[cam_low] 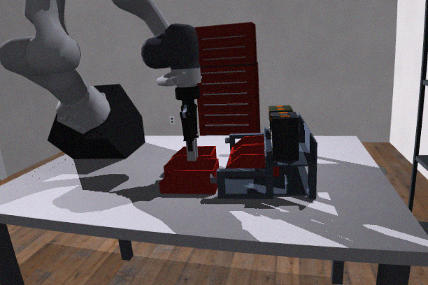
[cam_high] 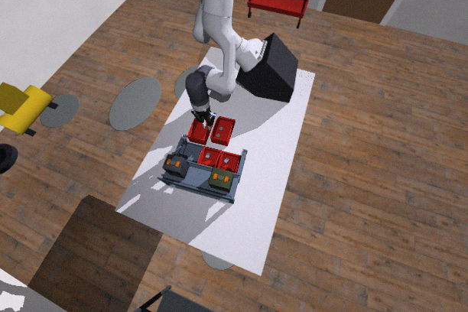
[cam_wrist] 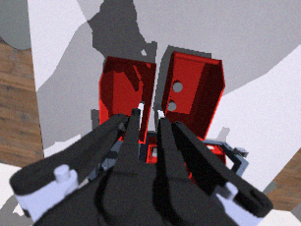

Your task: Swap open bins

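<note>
The empty red bin (cam_high: 197, 133) (cam_low: 189, 183) (cam_wrist: 115, 93) stands level on the table in front of the shelf. The red bin with two grey round parts (cam_high: 226, 124) (cam_low: 208, 152) (cam_wrist: 196, 88) stands beside it on the table, a narrow gap between them. My gripper (cam_high: 207, 125) (cam_low: 191, 159) (cam_wrist: 149, 108) points down, its fingers slightly apart with nothing gripped. Its tips are near rim height at the empty bin's wall facing the parts bin, one over that bin's inside, one over the gap. The vacant shelf place (cam_high: 192, 150) is at the shelf's left in the top view.
Two red bins with parts (cam_high: 209, 155) (cam_high: 229, 160) stand side by side on the shelf, right of the vacant place. A dark case (cam_high: 175, 166) (cam_low: 284, 138) and a green case (cam_high: 221, 180) stand on the board behind. The shelf frame (cam_low: 245, 173) is close to the table bins.
</note>
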Controlling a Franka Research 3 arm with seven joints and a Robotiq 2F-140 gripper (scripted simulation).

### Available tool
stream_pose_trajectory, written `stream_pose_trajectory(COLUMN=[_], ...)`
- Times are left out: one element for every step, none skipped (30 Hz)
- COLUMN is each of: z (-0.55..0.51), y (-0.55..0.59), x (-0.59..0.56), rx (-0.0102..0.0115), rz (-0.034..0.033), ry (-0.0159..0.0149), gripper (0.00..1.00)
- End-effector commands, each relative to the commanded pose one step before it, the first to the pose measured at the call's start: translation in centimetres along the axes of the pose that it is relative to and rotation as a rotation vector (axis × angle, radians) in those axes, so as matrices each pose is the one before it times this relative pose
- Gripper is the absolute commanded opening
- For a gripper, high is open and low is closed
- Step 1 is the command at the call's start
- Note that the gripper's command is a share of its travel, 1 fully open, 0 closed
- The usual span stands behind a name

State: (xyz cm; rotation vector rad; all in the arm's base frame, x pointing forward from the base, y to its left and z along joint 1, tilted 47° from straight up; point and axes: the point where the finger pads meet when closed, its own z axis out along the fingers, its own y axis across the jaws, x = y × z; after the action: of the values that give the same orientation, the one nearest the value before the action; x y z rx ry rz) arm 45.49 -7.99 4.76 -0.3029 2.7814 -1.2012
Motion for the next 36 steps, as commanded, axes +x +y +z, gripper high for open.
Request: stream_pose_trajectory(z=[0.336, 0.156, 0.159, 0.161, 0.161, 0.162, 0.161, 0.158, 0.155, 0.152, 0.146, 0.141, 0.000, 0.000, 0.135, 0.128, 0.120, 0.112, 0.104, 0.094, 0.085, 0.076, 0.066, 0.057, 0.048, 0.039, 0.031, 0.023, 0.016, 0.000, 0.000, 0.010, 0.005, 0.002, 0.000, 0.000], y=[0.113, 0.000, 0.000, 0.000, 0.000, 0.000, 0.000, 0.000, 0.000, 0.000, 0.000, 0.000, 0.000, 0.000, 0.000, 0.000, 0.000, 0.000, 0.000, 0.000, 0.000, 0.000, 0.000, 0.000, 0.000, 0.000, 0.000, 0.000, 0.000, 0.000, 0.000, 0.000, 0.000, 0.000, 0.000, 0.000], x=[-0.321, -0.001, 0.000, 0.000, -0.001, 0.000, 0.000, -0.001, 0.000, 0.001, -0.001, 0.000, 0.000, 0.000, 0.001, 0.000, 0.000, 0.000, 0.001, 0.000, -0.001, 0.000, 0.000, 0.000, 0.000, 0.000, 0.000, 0.000, 0.000, 0.000, 0.000, 0.000, 0.000, 0.000, 0.000, 0.000], rx=[-0.00314, 0.00000, 0.00000, 0.00000, 0.00000, 0.00000, 0.00000, 0.00000, 0.00000, 0.00000, 0.00000, 0.00000, 0.00000, 0.00000, 0.00000, 0.00000, 0.00000, 0.00000, 0.00000, 0.00000, 0.00000, 0.00000, 0.00000, 0.00000, 0.00000, 0.00000, 0.00000, 0.00000, 0.00000, 0.00000, 0.00000, 0.00000, 0.00000, 0.00000, 0.00000, 0.00000], rz=[-0.00308, 0.00000, 0.00000, 0.00000, -0.00001, 0.00000, 0.00000, -0.00001, 0.00000, 0.00001, -0.00001, 0.00000, 0.00000, 0.00000, 0.00001, 0.00000, 0.00000, 0.00000, 0.00000, 0.00000, -0.00001, 0.00000, 0.00000, 0.00000, 0.00000, 0.00000, 0.00000, 0.00000, 0.00000, 0.00000, 0.00000, 0.00000, 0.00000, 0.00000, 0.00000, 0.00000], ry=[-0.00875, 0.00000, 0.00000, 0.00000, 0.00000, 0.00000, 0.00000, 0.00000, 0.00000, 0.00000, 0.00000, 0.00000, 0.00000, 0.00000, 0.00000, 0.00000, 0.00000, 0.00000, 0.00000, 0.00000, 0.00000, 0.00000, 0.00000, 0.00000, 0.00000, 0.00000, 0.00000, 0.00000, 0.00000, 0.00000, 0.00000, 0.00000, 0.00000, 0.00000, 0.00000, 0.00000], gripper=[0.15, 0.15, 0.15, 0.15, 0.15, 0.15, 0.15, 0.15, 0.15, 0.15, 0.15, 0.15, 0.15, 0.15, 0.15, 0.15, 0.15, 0.15, 0.15, 0.15, 0.15, 0.15, 0.15, 0.15, 0.15, 0.15, 0.15, 0.15, 0.15, 0.15, 0.15, 0.15, 0.15, 0.15, 0.15, 0.15])
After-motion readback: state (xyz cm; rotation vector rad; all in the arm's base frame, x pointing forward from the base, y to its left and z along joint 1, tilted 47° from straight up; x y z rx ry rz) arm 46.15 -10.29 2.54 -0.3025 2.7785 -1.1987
